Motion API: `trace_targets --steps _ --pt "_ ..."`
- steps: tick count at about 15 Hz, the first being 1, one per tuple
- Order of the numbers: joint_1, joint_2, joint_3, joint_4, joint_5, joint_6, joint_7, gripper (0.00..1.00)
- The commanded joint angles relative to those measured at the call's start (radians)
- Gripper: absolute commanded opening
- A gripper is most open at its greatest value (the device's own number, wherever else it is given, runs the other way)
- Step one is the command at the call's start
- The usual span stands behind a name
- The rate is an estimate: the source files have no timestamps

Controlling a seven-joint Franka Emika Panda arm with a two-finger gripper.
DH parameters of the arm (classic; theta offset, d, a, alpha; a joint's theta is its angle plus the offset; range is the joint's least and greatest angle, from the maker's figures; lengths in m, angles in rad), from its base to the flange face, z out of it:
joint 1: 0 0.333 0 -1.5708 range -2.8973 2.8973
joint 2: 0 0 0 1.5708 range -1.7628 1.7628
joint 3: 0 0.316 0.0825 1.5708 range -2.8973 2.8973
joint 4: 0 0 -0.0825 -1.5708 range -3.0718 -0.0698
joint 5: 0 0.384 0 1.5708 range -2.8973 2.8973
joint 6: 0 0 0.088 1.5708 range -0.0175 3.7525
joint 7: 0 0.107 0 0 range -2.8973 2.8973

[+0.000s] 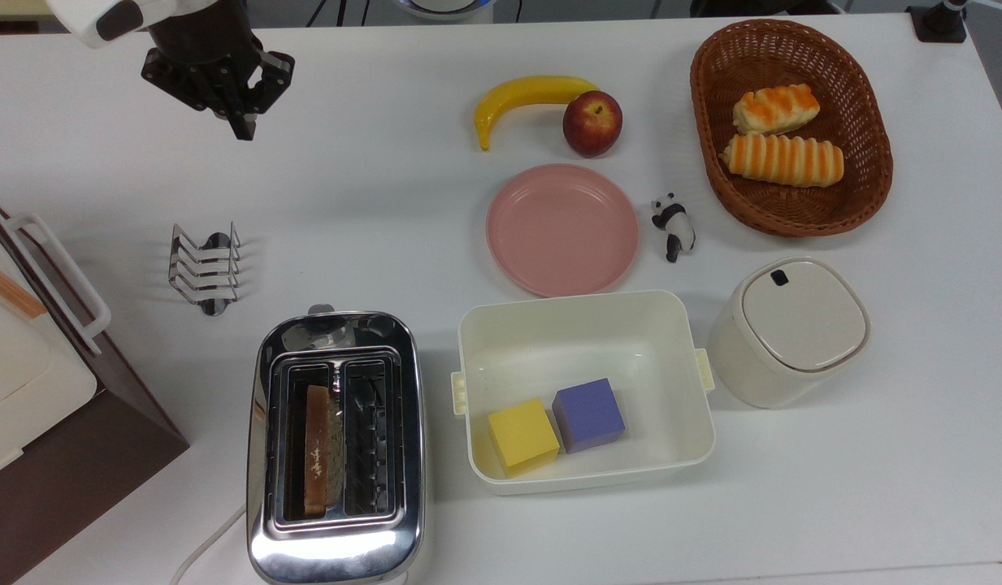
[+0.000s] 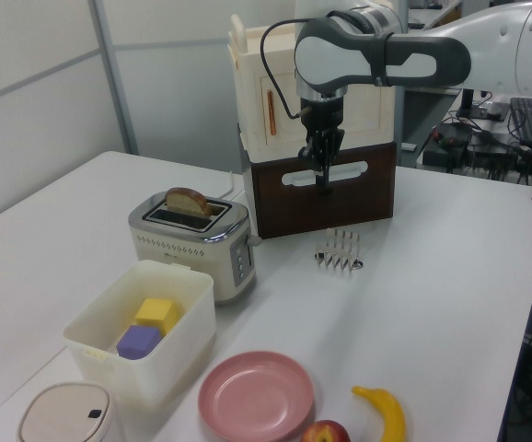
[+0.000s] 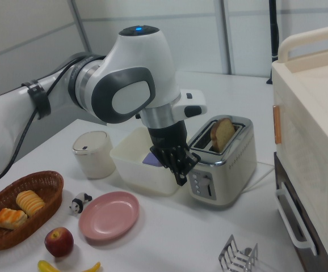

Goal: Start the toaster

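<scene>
The toaster [image 1: 336,447] sits on the white desk [image 1: 387,211] near the bottom edge of the top view, a little toward the top view's left, with a slice of bread [image 1: 317,451] standing in one of its two slots. Its small lever knob [image 1: 320,309] pokes out at the end facing the wire toast rack [image 1: 205,266]. Your hand [image 1: 242,128] hangs above the desk near the upper left corner of the top view, well apart from the toaster, its two fingers pressed together and gripping nothing. In the left view you see the hand [image 2: 322,188] pointing down in front of the brown box [image 2: 321,189] with the white handle, above the rack [image 2: 339,251]. Just beside the toaster, on the top view's right, the cream bin [image 1: 687,325] holds a yellow cube [image 1: 522,436] and a purple cube [image 1: 588,414], touching each other. A pink plate [image 1: 562,229] lies beyond the bin.
</scene>
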Motion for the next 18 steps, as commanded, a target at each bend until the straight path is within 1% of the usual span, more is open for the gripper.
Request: trace_targets --steps 1,3,6,9,13,18 --pt "0.008 0.003 0.000 -0.013 0.000 -0.002 0.004 0.00" --pt "0.022 0.009 0.000 -0.013 0.009 0.027 0.004 0.00" --pt "0.024 0.014 0.000 -0.018 0.029 0.088 0.005 0.00" --pt "0.024 0.037 0.000 -0.016 0.063 0.160 0.051 0.00" --pt "0.027 0.067 0.000 -0.016 0.089 0.237 0.056 0.00" --pt "0.057 0.138 0.000 -0.016 0.083 0.344 0.034 0.00"
